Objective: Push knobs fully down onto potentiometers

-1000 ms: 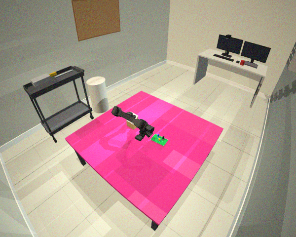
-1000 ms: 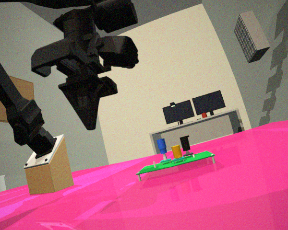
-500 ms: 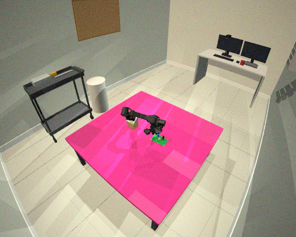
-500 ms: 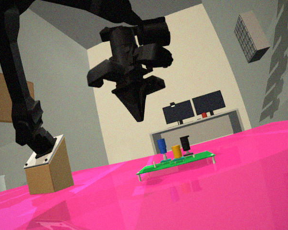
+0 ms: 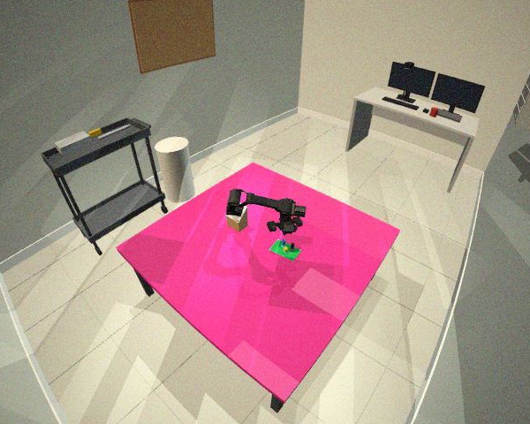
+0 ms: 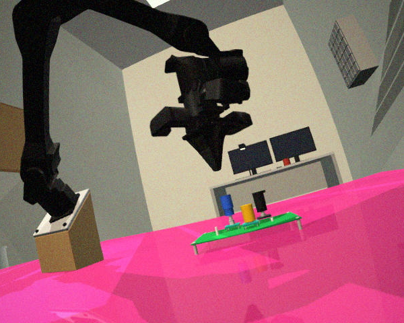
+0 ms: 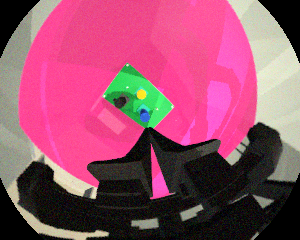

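Note:
The green circuit board (image 5: 280,252) (image 6: 213,237) (image 7: 123,81) stands on short legs on the pink table. In the exterior view the blue knob (image 6: 226,204) (image 7: 144,116) stands high, with bare shaft showing beneath it. The black knob (image 6: 259,201) (image 7: 121,102) also stands high, with a short piece of shaft below. The yellow knob (image 6: 248,212) (image 7: 141,94) sits low against its teal potentiometer. My gripper (image 6: 216,169) (image 7: 148,130) is shut and empty, fingertips together pointing down. It hangs above the board, a clear gap above the blue knob.
The arm's base stands on a wooden block (image 5: 237,223) (image 6: 57,254) on the pink table (image 5: 201,291), left of the board in the top and exterior views. Small white pegs stand on the board, such as the peg (image 6: 216,231) near its left end. A cart and a desk stand away from the table.

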You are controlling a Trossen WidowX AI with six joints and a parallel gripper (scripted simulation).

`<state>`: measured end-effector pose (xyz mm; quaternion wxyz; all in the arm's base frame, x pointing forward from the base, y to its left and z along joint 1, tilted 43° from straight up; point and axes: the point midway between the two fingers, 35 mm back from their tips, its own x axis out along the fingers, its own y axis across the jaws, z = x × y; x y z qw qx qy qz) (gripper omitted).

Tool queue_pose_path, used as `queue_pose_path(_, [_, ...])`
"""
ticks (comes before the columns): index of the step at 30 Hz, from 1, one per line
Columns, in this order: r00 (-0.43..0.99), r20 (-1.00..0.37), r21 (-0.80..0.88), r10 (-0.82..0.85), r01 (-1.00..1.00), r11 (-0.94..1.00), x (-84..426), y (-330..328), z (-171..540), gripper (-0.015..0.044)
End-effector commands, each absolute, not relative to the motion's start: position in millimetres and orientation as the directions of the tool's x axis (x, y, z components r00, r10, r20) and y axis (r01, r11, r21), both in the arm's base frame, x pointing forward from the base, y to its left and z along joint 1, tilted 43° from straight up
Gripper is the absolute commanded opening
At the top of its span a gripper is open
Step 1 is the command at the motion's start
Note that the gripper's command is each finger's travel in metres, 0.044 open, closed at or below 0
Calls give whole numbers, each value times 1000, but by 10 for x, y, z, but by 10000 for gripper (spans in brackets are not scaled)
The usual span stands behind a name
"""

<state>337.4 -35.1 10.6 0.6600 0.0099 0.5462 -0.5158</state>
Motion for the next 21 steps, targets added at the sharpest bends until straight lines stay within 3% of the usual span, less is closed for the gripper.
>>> queue_pose_path(1, [-125,-733,-543,-669,700,464,3369,-453,-3,0])
queue_pose_path(21, [-126,-732,-544,-670,700,463,3338,-610,-172,0])
